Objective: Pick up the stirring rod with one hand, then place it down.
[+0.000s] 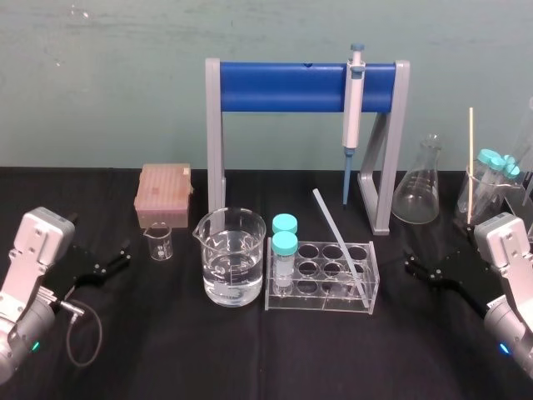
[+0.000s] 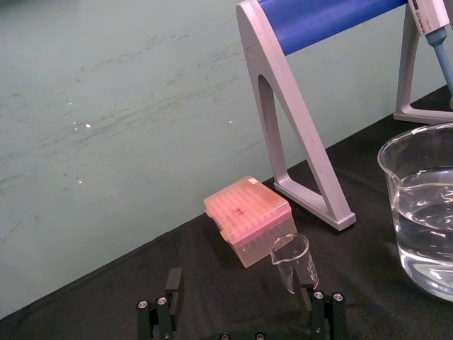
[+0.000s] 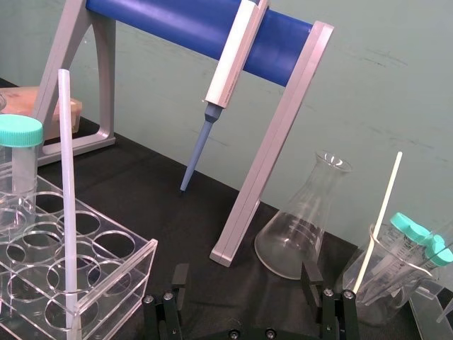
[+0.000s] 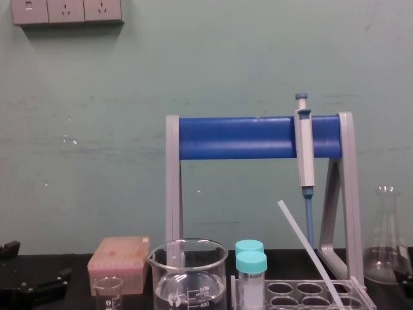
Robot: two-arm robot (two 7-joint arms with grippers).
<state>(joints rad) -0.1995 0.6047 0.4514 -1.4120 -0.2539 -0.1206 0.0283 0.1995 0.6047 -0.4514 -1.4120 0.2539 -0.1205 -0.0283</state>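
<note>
The stirring rod (image 1: 338, 238) is a thin, whitish, translucent stick leaning at a slant in the clear tube rack (image 1: 316, 300) at the table's middle. The right wrist view shows the rod (image 3: 67, 198) standing in a rack hole, and the chest view shows the rod (image 4: 310, 252) slanting up to the left. My right gripper (image 1: 422, 268) hovers low over the black table to the right of the rack, open and empty, a short way from the rod. My left gripper (image 1: 112, 258) rests open at the far left, near a small beaker (image 1: 158, 242).
A large beaker of water (image 1: 233, 258) and two teal-capped tubes (image 1: 285, 242) stand left of the rod. Behind is a blue-barred stand (image 1: 300, 87) holding a pipette (image 1: 354, 108). A pink tip box (image 1: 164, 193), a conical flask (image 1: 419, 187) and a beaker of tubes (image 1: 491, 187) ring the area.
</note>
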